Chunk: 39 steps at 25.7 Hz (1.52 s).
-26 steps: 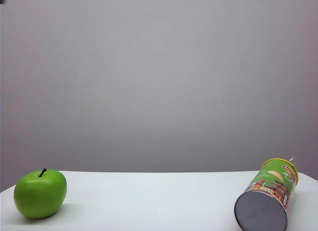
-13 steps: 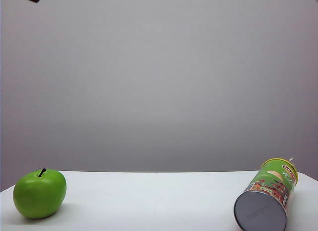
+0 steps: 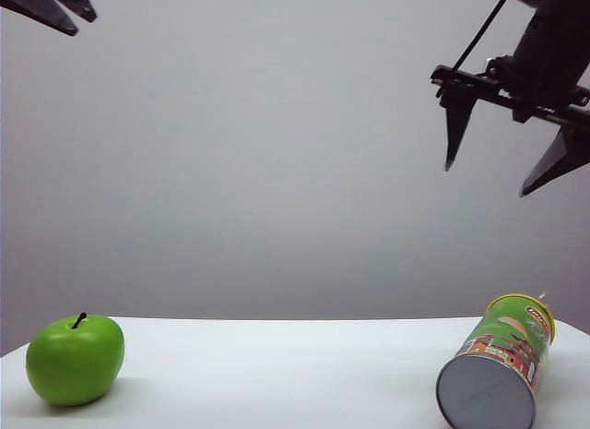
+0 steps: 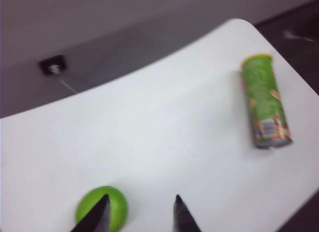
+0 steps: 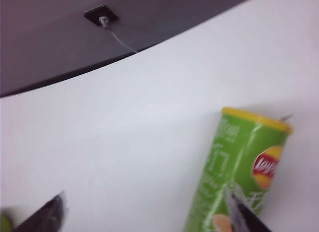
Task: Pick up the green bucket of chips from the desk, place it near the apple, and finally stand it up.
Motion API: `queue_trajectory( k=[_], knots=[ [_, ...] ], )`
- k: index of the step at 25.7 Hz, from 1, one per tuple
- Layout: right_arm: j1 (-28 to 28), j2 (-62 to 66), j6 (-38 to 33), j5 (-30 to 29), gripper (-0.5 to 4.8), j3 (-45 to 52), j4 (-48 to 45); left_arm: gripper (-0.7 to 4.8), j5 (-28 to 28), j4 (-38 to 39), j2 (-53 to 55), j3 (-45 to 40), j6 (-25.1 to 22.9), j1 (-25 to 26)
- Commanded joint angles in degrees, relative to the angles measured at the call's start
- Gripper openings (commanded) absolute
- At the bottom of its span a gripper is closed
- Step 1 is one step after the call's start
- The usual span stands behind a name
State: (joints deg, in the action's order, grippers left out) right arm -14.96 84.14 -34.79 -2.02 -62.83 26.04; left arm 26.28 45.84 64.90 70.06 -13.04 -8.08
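Chips can, i.e. the green bucket of chips [image 3: 498,364], lies on its side at the right end of the white surface [image 3: 277,374], grey metal base turned toward the exterior camera, yellow lid pointing away. Red building art is visible on the can wall near the base. Green apple [image 3: 75,359] sits upright at the far left end of the surface, dark stem up, well apart from the can, bare surface between them. Right gripper [image 3: 498,166] hangs high in the air above the can, both dark fingers pointing down, spread wide and released, nothing between them; no contact with the can. Right wrist view looks down on the can [image 5: 239,172], Lay's logo readable near the lid, with the fingertips [image 5: 241,212] framing it from above. Left gripper [image 4: 139,212] is only partly in the exterior view, at the upper left corner, well above the apple. Left wrist view is blurred; jaws appear parted and empty, apple [image 4: 102,209] just behind one fingertip. A small dark wall plate with a thin cable [image 5: 102,16] shows beyond the far edge of the surface.
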Motion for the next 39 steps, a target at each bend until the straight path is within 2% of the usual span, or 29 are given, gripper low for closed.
queue_trajectory(
  k=[1, 3, 5, 6, 10, 14, 20, 28, 33, 39],
  knots=[
    [-0.4, 0.7, -7.4, -0.6, 4.79, -0.4, 2.7, 2.76, -2.0, 1.2, 0.0, 0.4, 0.0, 0.1],
    [-0.4, 0.9, -7.1, -0.7, 4.79, -0.4, 5.0, 3.55, -2.2, 1.1, 0.0, 0.4, 0.0, 0.1],
    [-0.5, 1.4, -7.0, -1.0, 4.79, -0.4, 8.0, 4.67, -2.3, 0.5, 0.0, 0.4, 0.0, 0.1],
    [-0.7, 1.6, -7.1, -1.2, 4.79, -0.3, 9.8, 4.79, -2.6, 0.3, 0.0, 0.4, 0.0, 0.1],
    [-1.2, 4.5, -7.2, -0.5, 4.79, -0.1, 17.7, 4.79, -2.9, -0.3, 0.0, 0.5, 0.0, 0.0],
    [-1.9, 9.1, -7.2, -1.1, 4.79, 0.1, 18.5, 4.79, -3.0, 1.0, 0.0, 0.5, 0.0, -0.5],
    [-2.6, 14.4, -10.9, -4.6, 4.79, 0.0, 12.6, 4.79, -3.1, 2.2, 0.0, 0.5, 0.0, -0.5],
    [-2.6, 20.7, -12.4, -4.1, 4.79, 0.0, 7.1, 4.79, -3.1, 3.3, 0.0, 0.5, 0.0, -0.5],
    [-2.7, 24.4, -12.4, -5.9, 4.79, 0.0, 3.1, 4.79, -3.1, 3.7, 0.0, 0.4, 0.0, -0.5],
    [-2.6, 25.3, -13.0, -5.3, 4.79, 0.0, 0.0, 4.79, -3.1, 3.8, 0.0, 0.4, 0.0, -0.5]
  ],
)
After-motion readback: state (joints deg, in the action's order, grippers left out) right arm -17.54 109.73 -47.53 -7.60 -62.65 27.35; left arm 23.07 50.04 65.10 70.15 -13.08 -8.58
